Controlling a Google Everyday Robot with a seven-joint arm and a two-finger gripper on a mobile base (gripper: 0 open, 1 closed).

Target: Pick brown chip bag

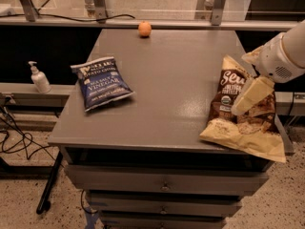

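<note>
The brown chip bag lies at the right front corner of the grey cabinet top. It has a dark brown front, white script lettering and pale tan edges, and its bottom overhangs the front edge. My gripper comes in from the right on a white arm and sits over the bag's right side, its pale fingers lying against the bag's front.
A navy-blue "Vinegar" chip bag lies at the left of the top. An orange sits at the back edge. A white pump bottle stands on a lower shelf to the left. Cables trail on the floor at left.
</note>
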